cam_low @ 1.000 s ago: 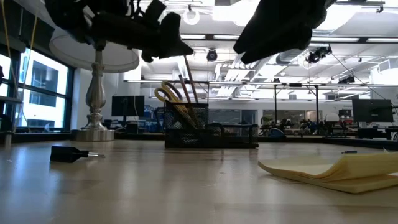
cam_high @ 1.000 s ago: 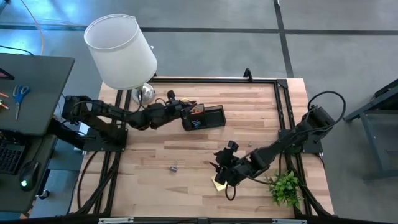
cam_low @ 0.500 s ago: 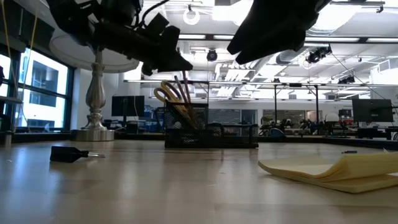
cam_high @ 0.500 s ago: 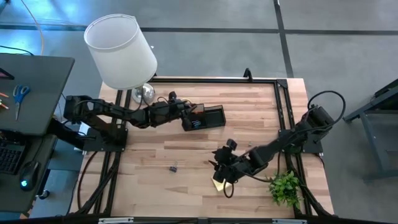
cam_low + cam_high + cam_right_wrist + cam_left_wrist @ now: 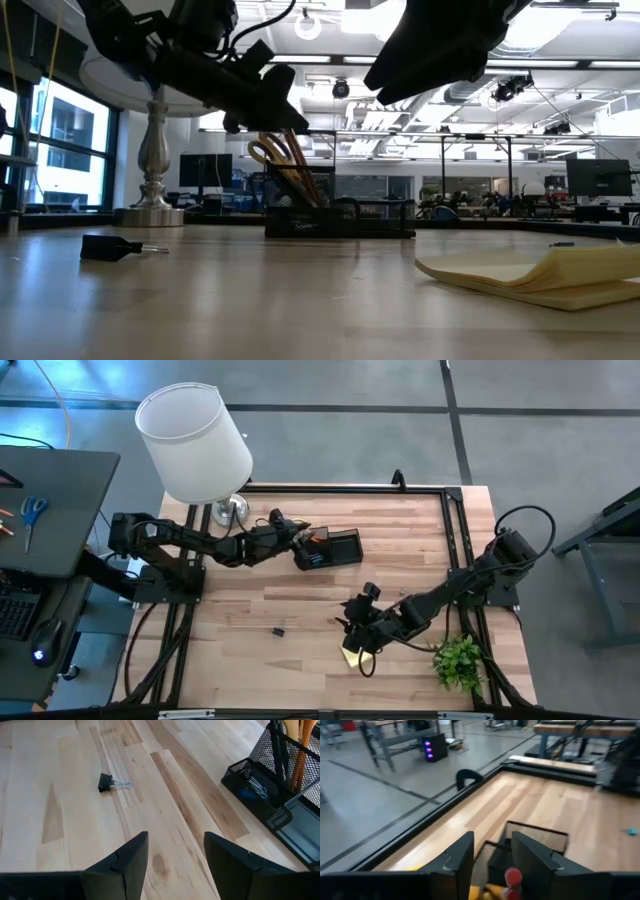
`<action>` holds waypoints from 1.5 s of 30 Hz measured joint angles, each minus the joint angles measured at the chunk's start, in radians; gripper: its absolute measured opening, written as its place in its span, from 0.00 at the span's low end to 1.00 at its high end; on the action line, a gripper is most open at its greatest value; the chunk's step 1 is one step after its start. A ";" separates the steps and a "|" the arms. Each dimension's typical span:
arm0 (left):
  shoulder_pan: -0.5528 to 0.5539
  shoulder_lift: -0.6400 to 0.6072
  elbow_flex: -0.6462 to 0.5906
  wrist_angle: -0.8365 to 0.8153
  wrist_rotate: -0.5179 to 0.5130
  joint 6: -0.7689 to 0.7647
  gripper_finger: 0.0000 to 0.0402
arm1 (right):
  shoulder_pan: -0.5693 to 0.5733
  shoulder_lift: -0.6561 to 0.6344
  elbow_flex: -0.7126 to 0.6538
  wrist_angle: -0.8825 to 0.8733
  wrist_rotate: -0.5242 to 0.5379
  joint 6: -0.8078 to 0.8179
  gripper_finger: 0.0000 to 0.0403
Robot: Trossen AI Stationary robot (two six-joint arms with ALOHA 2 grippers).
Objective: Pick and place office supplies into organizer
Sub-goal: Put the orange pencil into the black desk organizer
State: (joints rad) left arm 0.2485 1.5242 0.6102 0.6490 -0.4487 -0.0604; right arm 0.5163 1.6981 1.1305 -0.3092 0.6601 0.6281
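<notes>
A: While the left gripper point(image 5: 300, 543) hangs over the left end of the organizer point(image 5: 335, 547), its fingers stand parted with nothing between them. The left wrist view puts a red-tipped pencil point(image 5: 512, 879) just below the gap, free of both fingers point(image 5: 461, 861). I judge the step to be the release of a pencil into the tall compartment.

B: What's already in there?

A: Low view shows the yellow-handled scissors point(image 5: 262, 153) and pencils leaning upright in it. Next move, as I judge it: lift clear without snagging those tips, then go for the binder clip point(image 5: 279, 629) lying loose at mid-table, near side.

B: Right arm?

A: The right gripper point(image 5: 357, 632) hovers well above the table, just past the sticky-note pad point(image 5: 352, 656), fingers spread, holding nothing. It needs to come down square on the pad's edge.

B: Any differences across views?

A: Right wrist view alone shows binder clips point(image 5: 256, 784) in the low compartment. Low view alone shows the pad's curled top sheets point(image 5: 545, 272).
</notes>
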 joint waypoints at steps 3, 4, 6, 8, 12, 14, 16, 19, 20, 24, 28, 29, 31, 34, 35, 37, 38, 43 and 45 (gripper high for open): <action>0.000 0.000 0.000 -0.023 -0.049 0.002 0.33 | 0.000 0.000 0.000 0.000 -0.009 0.000 0.47; 0.000 -0.003 0.000 -0.027 -0.056 0.003 0.33 | 0.000 0.000 0.000 0.000 -0.012 0.000 0.47; 0.000 -0.025 0.000 -0.030 -0.053 0.003 0.34 | 0.000 0.000 0.000 0.000 -0.017 0.000 0.47; 0.000 -0.061 0.000 -0.029 -0.027 0.003 0.34 | 0.001 0.000 0.000 -0.001 -0.018 0.000 0.47; -0.001 -0.139 0.000 -0.111 -0.025 0.030 0.33 | 0.000 0.000 0.000 -0.001 -0.018 0.000 0.47; 0.000 -0.162 0.000 -0.185 -0.071 0.035 0.32 | 0.001 0.000 0.000 -0.002 -0.018 0.001 0.47; 0.001 -0.173 0.000 -0.245 -0.114 0.037 0.32 | 0.001 0.000 0.000 -0.001 -0.018 0.001 0.47; 0.001 -0.176 0.000 -0.249 -0.114 0.037 0.30 | 0.000 0.000 0.000 -0.001 -0.018 0.002 0.47; 0.000 -0.176 0.000 -0.241 -0.092 0.035 0.30 | 0.000 0.000 0.000 -0.001 -0.018 0.002 0.47; -0.001 -0.178 0.000 -0.202 -0.004 0.029 0.28 | 0.001 0.000 0.000 -0.001 -0.018 0.001 0.47; -0.001 -0.186 0.000 -0.222 -0.012 0.030 0.27 | 0.000 0.000 0.000 -0.001 -0.016 -0.007 0.47; 0.000 -0.186 0.000 -0.239 -0.013 0.029 0.26 | 0.000 0.000 0.000 -0.001 -0.015 -0.007 0.47; 0.000 -0.186 0.000 -0.268 -0.023 0.030 0.25 | -0.001 0.000 0.000 -0.001 -0.015 -0.008 0.47; 0.000 -0.184 0.000 -0.322 -0.071 0.030 0.24 | -0.001 0.000 0.000 -0.001 -0.015 -0.008 0.47; 0.000 -0.184 0.000 -0.339 -0.089 0.030 0.23 | -0.001 0.000 0.000 -0.001 -0.015 -0.009 0.47; 0.000 -0.185 0.001 -0.363 -0.109 0.029 0.22 | -0.001 0.000 0.000 0.000 -0.014 -0.023 0.47; -0.001 -0.185 0.002 -0.376 -0.121 0.029 0.21 | -0.001 0.000 0.000 0.000 -0.014 -0.026 0.47; 0.000 -0.185 0.002 -0.411 -0.150 0.026 0.18 | -0.008 -0.001 0.000 0.000 0.003 -0.049 0.47; -0.002 -0.193 0.001 -0.417 -0.143 0.026 0.17 | -0.013 -0.001 0.000 0.000 0.000 -0.053 0.47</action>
State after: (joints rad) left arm 0.2468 1.3312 0.6113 0.2316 -0.5922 -0.0345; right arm 0.5033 1.6974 1.1305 -0.3092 0.6600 0.5751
